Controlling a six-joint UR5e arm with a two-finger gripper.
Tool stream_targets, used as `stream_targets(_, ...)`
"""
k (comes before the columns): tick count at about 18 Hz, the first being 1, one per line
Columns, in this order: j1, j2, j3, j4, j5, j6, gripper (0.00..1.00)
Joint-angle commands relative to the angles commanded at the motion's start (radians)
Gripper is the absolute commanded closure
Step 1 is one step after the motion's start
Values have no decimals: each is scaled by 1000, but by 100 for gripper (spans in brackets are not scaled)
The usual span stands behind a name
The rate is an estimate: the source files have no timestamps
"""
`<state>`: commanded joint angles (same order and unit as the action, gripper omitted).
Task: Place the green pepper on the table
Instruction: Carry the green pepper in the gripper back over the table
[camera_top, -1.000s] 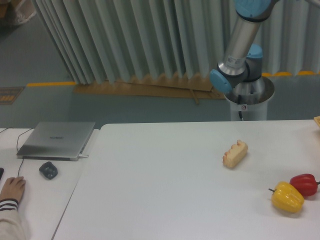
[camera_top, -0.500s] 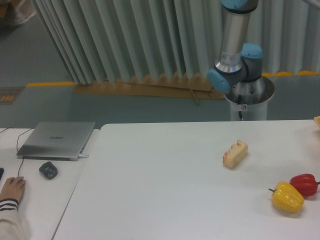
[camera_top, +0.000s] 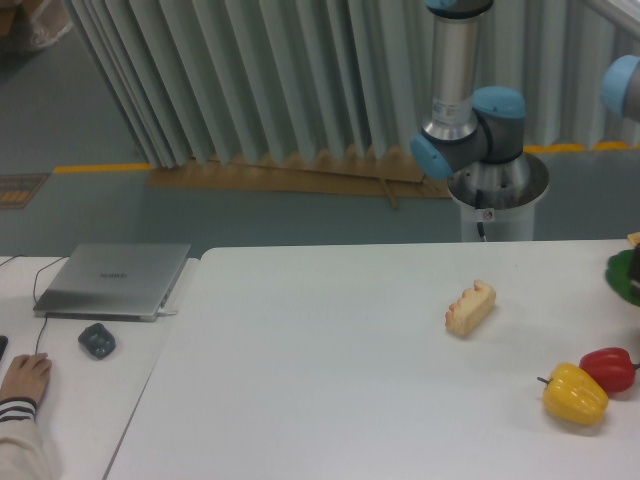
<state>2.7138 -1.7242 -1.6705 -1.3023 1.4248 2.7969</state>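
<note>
The yellow pepper (camera_top: 575, 394) is set just before the red pepper (camera_top: 609, 368) near the tabletop's (camera_top: 330, 370) right edge. A green pepper (camera_top: 626, 277) is seen behind them, at the frame's edge.

You've got three peppers at the table's (camera_top: 330, 400) right edge, one green pepper (camera_top: 625, 276), one yellow pepper (camera_top: 575, 394), one red pepper (camera_top: 609, 368), plus one pale toy pastry (camera_top: 470, 307), one laptop (camera_top: 114, 279), one mouse (camera_top: 96, 340).

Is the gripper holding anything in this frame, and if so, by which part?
It is holding the green pepper, but by which part cannot be told. The gripper is out of frame; only a sliver of the green pepper shows at the right edge above the table, its hold hidden.
</note>
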Motion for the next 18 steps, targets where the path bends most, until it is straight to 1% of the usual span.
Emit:
stream_targets(2,-57,2,-2,0,61,-98,39)
stream_targets(4,-100,6,-9,6,109,-129,39)
stream_targets(7,-127,-8,-11,11,117,-166,39)
stream_targets(10,-161,-23,-18,12,120,-273,39)
stream_targets(13,-172,-34,-23,12,131,-361,39)
stream_targets(15,-199,-40,-32,14,141,-442,39)
stream_targets(16,-210,-41,-35,20,160,-460,39)
stream_targets(18,-230,-46,-49,58,196,-485,39)
